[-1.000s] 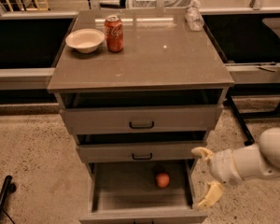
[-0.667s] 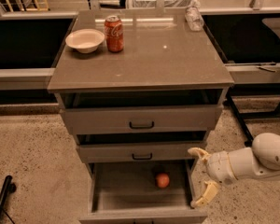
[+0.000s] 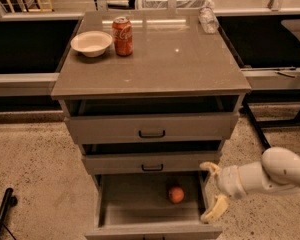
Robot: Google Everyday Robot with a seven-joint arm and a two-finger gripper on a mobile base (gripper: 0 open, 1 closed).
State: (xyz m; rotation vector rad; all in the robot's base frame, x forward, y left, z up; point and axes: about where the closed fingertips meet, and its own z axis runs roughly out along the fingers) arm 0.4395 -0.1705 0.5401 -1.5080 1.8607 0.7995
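A single camera looks from in front of and above the table (image 3: 180, 69), tilted down at its top and drawer fronts from fairly near. The open bottom drawer (image 3: 130, 199) is cut by the lower edge, and floor (image 3: 30, 164) flanks both sides. The pincer (image 3: 210, 191), fingers spread, enters from the right beside that drawer.

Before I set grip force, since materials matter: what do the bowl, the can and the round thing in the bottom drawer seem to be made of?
Bowl: matte off-white, probably paper or foam. Can: likely aluminium, glossy red print, metallic rim. Orange round thing: dull skin, seemingly fruit, possibly plastic. The gripper, open, is beside the right edge of the bottom drawer.
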